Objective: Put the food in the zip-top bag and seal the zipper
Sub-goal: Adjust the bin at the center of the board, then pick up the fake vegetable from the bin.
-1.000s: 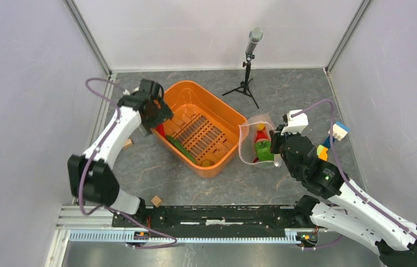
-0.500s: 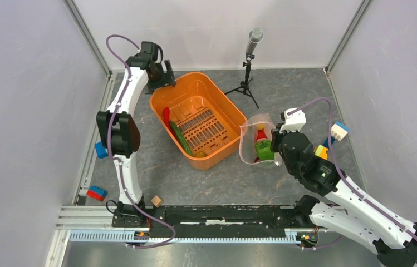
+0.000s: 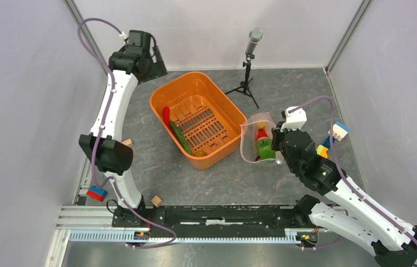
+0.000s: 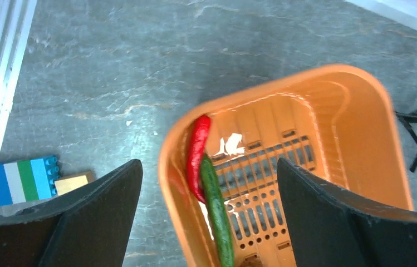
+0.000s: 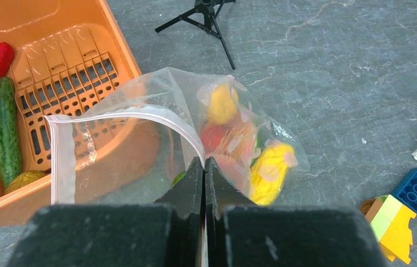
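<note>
A red pepper (image 4: 197, 156) and a long green cucumber (image 4: 216, 211) lie along the left wall inside the orange basket (image 3: 195, 83), with a yellowish piece (image 5: 25, 179) in its near corner. My left gripper (image 4: 209, 183) hangs high above the basket's far left corner, open and holding nothing. The zip-top bag (image 5: 239, 139) lies right of the basket and holds yellow pieces (image 5: 270, 167), a red piece and a green pepper (image 3: 263, 149). Its mouth gapes toward the basket. My right gripper (image 5: 204, 161) is shut on the bag's mouth edge at the white zipper (image 5: 139, 114).
A microphone on a small tripod (image 3: 248, 67) stands behind the basket. Coloured building blocks (image 3: 331, 139) lie right of the bag, and others (image 3: 97, 193) at the left rail. Wooden cubes (image 3: 156, 201) (image 3: 128, 143) sit on the grey floor. Walls close in on both sides.
My left arm swung up and back from the basket's left rim to the far left corner, still open. The basket shifted a little. The right gripper kept its hold on the bag.
</note>
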You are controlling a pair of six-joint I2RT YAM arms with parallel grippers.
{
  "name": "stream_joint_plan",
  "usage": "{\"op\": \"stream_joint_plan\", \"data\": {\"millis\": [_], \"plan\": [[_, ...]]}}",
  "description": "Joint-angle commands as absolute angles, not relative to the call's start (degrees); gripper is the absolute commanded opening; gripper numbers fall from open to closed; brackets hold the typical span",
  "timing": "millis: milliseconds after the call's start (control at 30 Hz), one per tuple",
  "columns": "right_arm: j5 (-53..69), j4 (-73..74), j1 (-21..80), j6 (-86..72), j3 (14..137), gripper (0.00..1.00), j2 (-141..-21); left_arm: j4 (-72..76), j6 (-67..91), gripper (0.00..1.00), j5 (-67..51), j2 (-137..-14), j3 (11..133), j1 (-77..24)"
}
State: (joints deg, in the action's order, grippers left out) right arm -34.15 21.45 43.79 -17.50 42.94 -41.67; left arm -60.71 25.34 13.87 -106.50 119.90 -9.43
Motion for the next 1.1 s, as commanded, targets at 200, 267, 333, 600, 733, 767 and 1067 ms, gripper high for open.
{"op": "stream_joint_plan", "data": {"millis": [200,267,333,600,733,767,1067], "plan": [[-33.5,19.1,42.8,-17.7,42.1,0.00,-38.7,-74.9,43.9,0.92,17.8,-111.2,126.3,-27.0],[-33.2,18.8,42.7,-17.5,41.9,0.00,-38.7,-75.5,46.9,0.87,20.2,-111.9,125.2,-28.7],[-33.2,18.6,42.6,-17.4,41.6,0.00,-38.6,-76.1,49.2,0.87,24.1,-113.4,124.5,-31.2],[-33.4,18.4,41.8,-16.6,40.7,0.00,-38.1,-87.4,66.2,0.91,30.2,-120.8,125.3,-34.2],[-33.5,18.9,41.3,-16.5,40.8,0.00,-37.8,-89.5,71.7,0.91,32.2,-121.7,120.7,-34.2],[-33.5,18.8,41.3,-16.6,40.7,0.00,-37.7,-89.3,72.4,0.91,32.6,-121.7,119.7,-34.2],[-33.7,19.8,41.0,-16.4,40.5,0.00,-36.8,-82.0,69.8,0.90,32.1,-121.0,108.9,-32.2]]}}
